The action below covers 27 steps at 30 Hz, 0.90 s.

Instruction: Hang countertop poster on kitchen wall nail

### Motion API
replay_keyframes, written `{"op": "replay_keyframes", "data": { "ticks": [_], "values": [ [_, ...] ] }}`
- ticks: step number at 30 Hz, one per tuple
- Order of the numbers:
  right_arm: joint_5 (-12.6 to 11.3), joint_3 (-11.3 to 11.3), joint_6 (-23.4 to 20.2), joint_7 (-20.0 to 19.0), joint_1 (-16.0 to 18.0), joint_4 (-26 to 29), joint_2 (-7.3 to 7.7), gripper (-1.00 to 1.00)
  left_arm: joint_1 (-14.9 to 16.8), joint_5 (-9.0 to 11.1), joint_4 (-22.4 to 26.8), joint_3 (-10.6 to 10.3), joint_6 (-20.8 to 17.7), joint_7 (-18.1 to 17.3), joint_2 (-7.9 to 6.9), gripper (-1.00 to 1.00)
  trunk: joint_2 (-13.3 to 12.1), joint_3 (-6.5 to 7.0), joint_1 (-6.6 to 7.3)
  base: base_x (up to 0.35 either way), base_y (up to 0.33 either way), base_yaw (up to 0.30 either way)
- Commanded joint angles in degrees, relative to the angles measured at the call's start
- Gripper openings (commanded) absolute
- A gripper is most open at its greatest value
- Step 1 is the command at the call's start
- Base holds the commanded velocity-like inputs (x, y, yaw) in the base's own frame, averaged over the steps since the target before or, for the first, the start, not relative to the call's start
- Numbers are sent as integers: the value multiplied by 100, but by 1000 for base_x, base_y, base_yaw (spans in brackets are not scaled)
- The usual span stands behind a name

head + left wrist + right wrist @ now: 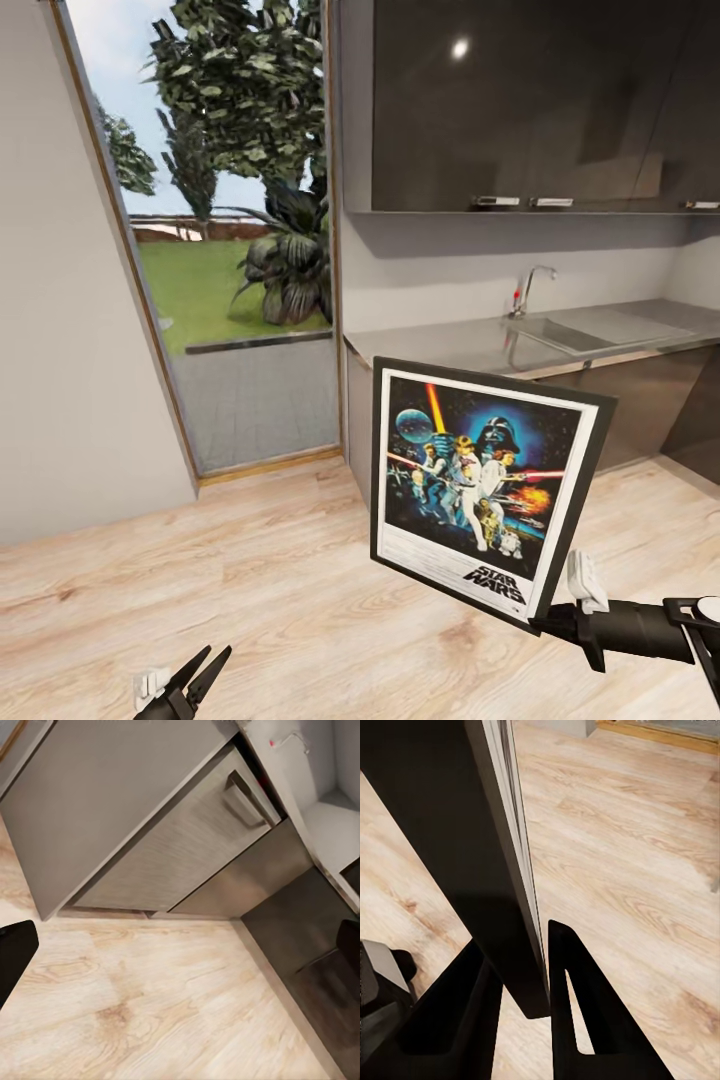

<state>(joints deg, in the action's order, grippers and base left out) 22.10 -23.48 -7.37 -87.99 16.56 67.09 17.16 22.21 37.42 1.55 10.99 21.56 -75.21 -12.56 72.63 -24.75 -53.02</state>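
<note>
The black-framed Star Wars poster (490, 485) hangs upright above the wooden floor, tilted slightly, its artwork facing me. My right gripper (548, 622) is shut on its lower right corner. In the right wrist view the poster (502, 870) runs edge-on between the two black fingers (570, 997), which clamp the frame from both sides. My left gripper (200, 678) hangs low at the bottom left, open and holding nothing. Behind the poster the grey kitchen countertop (440, 345) stretches to the right with its inset sink (560, 335) and chrome tap (530, 285).
Dark glossy wall cabinets (530, 100) hang over the counter, grey base cabinets (187, 840) stand below it. A tall glass door (230, 250) onto a garden is left of the counter, with a plain grey wall (50, 300) further left. Light wooden floor (250, 580) lies in front.
</note>
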Motion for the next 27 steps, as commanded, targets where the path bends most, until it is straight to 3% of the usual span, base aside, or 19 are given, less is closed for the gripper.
{"op": "replay_keyframes", "data": {
  "ticks": [1,27],
  "values": [
    [23,-11,-72,-34,5,6,-2,-100,6,-39,-5,43,33,-13,0,100,-38,12,23,0,0,0],
    [27,-7,-60,-14,5,4,-10,-100,4,-41,-5,43,24,-11,0,100,-1080,479,594,0,0,0]
  ]
}}
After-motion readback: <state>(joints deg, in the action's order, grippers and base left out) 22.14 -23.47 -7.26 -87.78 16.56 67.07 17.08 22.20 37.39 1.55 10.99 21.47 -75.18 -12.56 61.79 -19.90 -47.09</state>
